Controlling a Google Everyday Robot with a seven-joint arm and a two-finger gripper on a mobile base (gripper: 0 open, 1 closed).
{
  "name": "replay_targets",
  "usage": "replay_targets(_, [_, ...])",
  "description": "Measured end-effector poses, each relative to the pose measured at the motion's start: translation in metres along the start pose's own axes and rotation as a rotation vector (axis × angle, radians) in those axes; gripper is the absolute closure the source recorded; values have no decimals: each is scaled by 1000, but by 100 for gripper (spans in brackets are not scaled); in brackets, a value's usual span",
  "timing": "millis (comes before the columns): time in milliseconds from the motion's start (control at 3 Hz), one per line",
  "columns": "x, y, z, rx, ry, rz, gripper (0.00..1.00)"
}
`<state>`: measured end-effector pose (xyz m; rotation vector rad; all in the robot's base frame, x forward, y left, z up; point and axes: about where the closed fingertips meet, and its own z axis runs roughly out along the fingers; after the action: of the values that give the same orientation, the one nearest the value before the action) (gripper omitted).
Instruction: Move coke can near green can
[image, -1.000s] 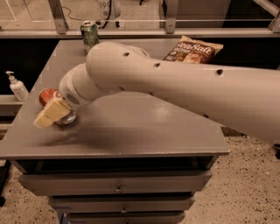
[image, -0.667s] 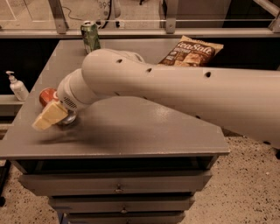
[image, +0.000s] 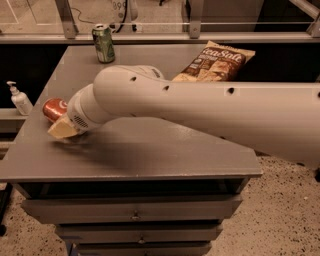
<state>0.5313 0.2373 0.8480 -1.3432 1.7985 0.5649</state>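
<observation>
In the camera view, the coke can (image: 53, 107) is seen lying on its side at the left edge of the tabletop (image: 150, 150), well apart from the green can (image: 103, 43), which is stood upright by the far edge. The pincer (image: 61, 130) is held just beside the coke can, on the side away from the green can; whether it is spread or pressed together cannot be told. Bare tabletop is left between the cans, and a chip bag (image: 215, 62) is laid right of the green can.

The arm (image: 200, 107) is a thick, smooth off-white tube with a row of small dark round holes along its side, ending in a rounded white wrist collar. Its gripper (image: 61, 129), at the left edge of the table (image: 150, 155), is pale cream-yellow
</observation>
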Motion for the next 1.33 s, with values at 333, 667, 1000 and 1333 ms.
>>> replay_targets(333, [3,-2,-1,13,-2,6,63])
replay_targets(667, [2,-12,-9,26,-8,-3,86])
replay_targets(1000, [-1,-44,-31,43,-29,-18,100])
replay_targets(1333, [-6,-109,-90,110,-46,-62,100])
